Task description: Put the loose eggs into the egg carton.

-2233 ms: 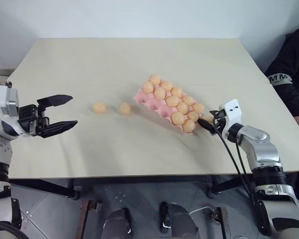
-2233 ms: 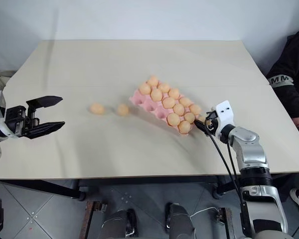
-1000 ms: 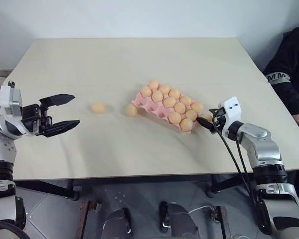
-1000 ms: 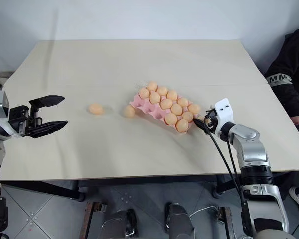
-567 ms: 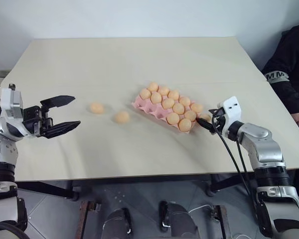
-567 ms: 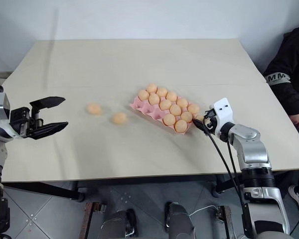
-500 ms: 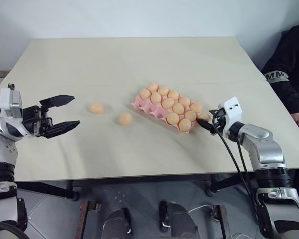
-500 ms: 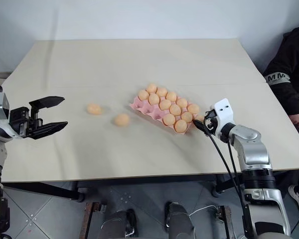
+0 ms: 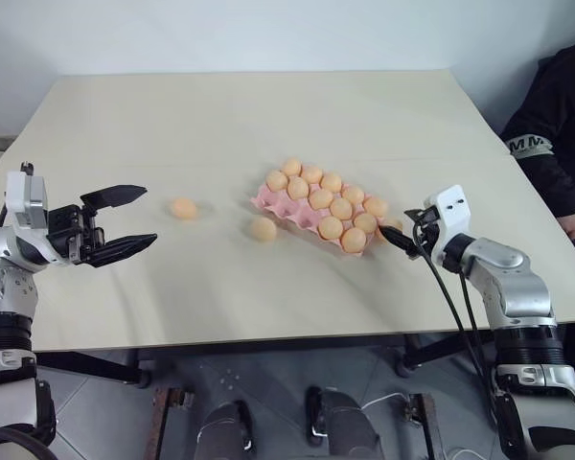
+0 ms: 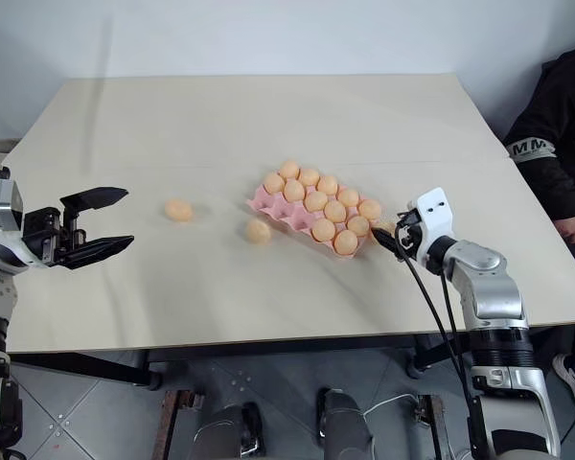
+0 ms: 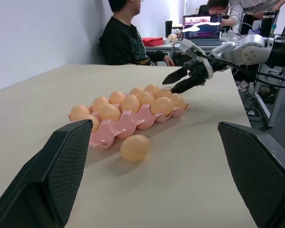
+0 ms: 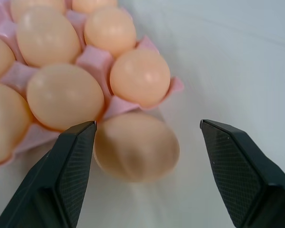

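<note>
Beige rectangular table (image 9: 220,125). Pink moulded egg carton (image 9: 268,200), partly filled, right of centre. Left gripper (image 9: 125,219), jaws spread, empty, off left edge. Right gripper (image 12: 147,137), jaws apart, straddling one pale orange egg (image 12: 135,147) against the carton's corner. Two loose eggs: one (image 9: 263,228) beside carton, another (image 9: 182,208) further left.

The eggs (image 12: 136,146) look smooth with a soft sheen. The pink egg carton (image 11: 133,124) seems moulded, slightly glossy plastic. The table (image 9: 268,125) is matt beige; gripper fingers (image 12: 69,164) have a fine-textured matt black.
</note>
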### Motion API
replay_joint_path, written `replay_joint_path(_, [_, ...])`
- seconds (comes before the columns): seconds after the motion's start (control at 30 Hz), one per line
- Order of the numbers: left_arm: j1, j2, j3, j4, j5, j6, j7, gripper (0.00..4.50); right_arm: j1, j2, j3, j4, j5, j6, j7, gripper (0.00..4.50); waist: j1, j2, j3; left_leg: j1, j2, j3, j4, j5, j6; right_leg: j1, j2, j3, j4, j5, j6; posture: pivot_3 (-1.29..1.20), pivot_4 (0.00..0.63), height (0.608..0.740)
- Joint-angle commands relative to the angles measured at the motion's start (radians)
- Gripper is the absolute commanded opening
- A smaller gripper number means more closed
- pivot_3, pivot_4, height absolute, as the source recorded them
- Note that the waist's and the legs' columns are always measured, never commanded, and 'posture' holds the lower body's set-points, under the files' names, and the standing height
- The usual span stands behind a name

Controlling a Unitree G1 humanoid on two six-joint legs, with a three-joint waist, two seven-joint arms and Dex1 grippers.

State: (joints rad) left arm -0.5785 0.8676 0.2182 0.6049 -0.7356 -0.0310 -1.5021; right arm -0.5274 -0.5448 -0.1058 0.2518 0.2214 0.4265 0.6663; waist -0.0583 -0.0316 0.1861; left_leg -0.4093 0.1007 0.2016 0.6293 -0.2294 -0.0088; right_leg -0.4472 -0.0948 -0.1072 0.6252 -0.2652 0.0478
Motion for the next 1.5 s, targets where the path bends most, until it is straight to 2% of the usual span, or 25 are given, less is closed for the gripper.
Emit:
replay_joint_path(0.03, [-0.02, 0.0, 0.028, -0.006, 0.002, -0.011, -0.112, 4.5, -0.015, -0.014, -0.019, 0.038, 0.003, -0.046, 0.013, 3.62, 0.0, 0.0, 0.0, 0.0, 0.0, 0.0, 0.0, 0.0, 0.0, 0.0, 0.0, 0.0, 0.0, 0.0, 0.0, 0.0, 0.15, 0.74])
replay_joint_path(0.47, [-0.017, -0.002, 0.039, -0.02, 0.009, -0.003, -0.112, 4.5, -0.109, 0.005, 0.0, 0.27, -0.032, -0.178, 0.023, 3.62, -0.002, 0.0, 0.0, 0.0, 0.0, 0.0, 0.0, 0.0, 0.0, 0.0, 0.0, 0.0, 0.0, 0.0, 0.0, 0.0, 0.15, 0.74])
replay_joint_path(0.57, [-0.015, -0.002, 0.042, -0.022, 0.009, -0.001, -0.112, 4.5, -0.125, 0.01, -0.002, 0.309, -0.038, -0.195, 0.012, 3.07, -0.002, 0.0, 0.0, 0.0, 0.0, 0.001, 0.0, 0.0, 0.0, 0.0, 0.0, 0.0, 0.0, 0.0, 0.0, 0.0, 0.15, 0.74])
replay_joint_path(0.6, [-0.014, -0.002, 0.043, -0.023, 0.009, -0.001, -0.112, 4.5, -0.125, 0.01, -0.002, 0.307, -0.037, -0.2, 0.014, 2.79, -0.002, 0.0, 0.0, 0.0, 0.0, 0.001, 0.0, 0.0, 0.0, 0.0, 0.0, 0.0, 0.0, 0.0, 0.0, 0.0, 0.15, 0.74])
replay_joint_path(0.63, [-0.014, -0.001, 0.044, -0.024, 0.01, 0.0, -0.112, 4.5, -0.124, 0.01, -0.003, 0.302, -0.037, -0.204, 0.016, 2.32, -0.002, 0.0, 0.0, 0.0, 0.0, 0.001, 0.0, 0.001, 0.0, 0.0, 0.0, 0.0, 0.0, 0.0, 0.0, 0.0, 0.15, 0.74])
replay_joint_path(0.7, [-0.013, -0.001, 0.046, -0.024, 0.01, 0.0, -0.112, 4.5, -0.122, 0.01, -0.003, 0.294, -0.037, -0.206, 0.015, 1.93, -0.002, 0.0, 0.0, 0.0, 0.0, 0.001, 0.0, 0.001, 0.0, 0.0, 0.0, 0.0, 0.0, 0.0, 0.0, 0.0, 0.15, 0.74])
replay_joint_path(0.77, [-0.013, -0.002, 0.048, -0.024, 0.011, 0.0, -0.112, 4.5, -0.12, 0.009, -0.007, 0.281, -0.035, -0.212, 0.011, 1.72, -0.002, 0.0, 0.0, 0.0, 0.0, 0.001, 0.0, 0.001, 0.0, 0.0, 0.0, 0.0, 0.001, 0.0, 0.0, 0.0, 0.15, 0.74])
replay_joint_path(0.9, [-0.016, -0.008, 0.047, -0.025, 0.014, 0.0, -0.112, 4.5, -0.117, 0.007, -0.012, 0.265, -0.035, -0.216, 0.001, 1.72, -0.002, 0.0, 0.0, 0.0, 0.0, 0.001, 0.0, 0.001, 0.0, 0.0, 0.0, 0.0, 0.001, 0.0, 0.0, 0.0, 0.15, 0.74])
replay_joint_path(1.1, [-0.019, -0.013, 0.049, -0.024, 0.018, 0.0, -0.112, 4.5, -0.104, -0.023, -0.034, 0.125, -0.017, -0.162, -0.018, 1.72, -0.002, 0.001, 0.0, 0.0, 0.0, 0.001, 0.0, 0.001, 0.0, 0.0, 0.0, 0.0, 0.001, 0.0, 0.0, 0.0, 0.15, 0.74])
replay_joint_path(1.3, [-0.016, -0.015, 0.051, -0.027, 0.017, 0.004, -0.112, 4.5, -0.12, -0.035, -0.036, -0.13, 0.017, 0.014, -0.043, 1.72, -0.001, 0.001, 0.0, 0.0, 0.0, 0.0, 0.0, 0.0, 0.0, 0.0, 0.0, 0.001, 0.001, 0.0, 0.0, 0.0, 0.15, 0.74])
replay_joint_path(1.5, [-0.012, -0.022, 0.053, -0.027, 0.019, -0.001, -0.112, 4.5, -0.186, 0.056, 0.03, -0.372, 0.069, 0.228, -0.106, 1.72, -0.003, 0.001, 0.001, 0.0, 0.002, 0.0, 0.0, 0.0, -0.001, -0.001, -0.001, 0.001, 0.001, -0.001, -0.001, 0.0, 0.15, 0.74])
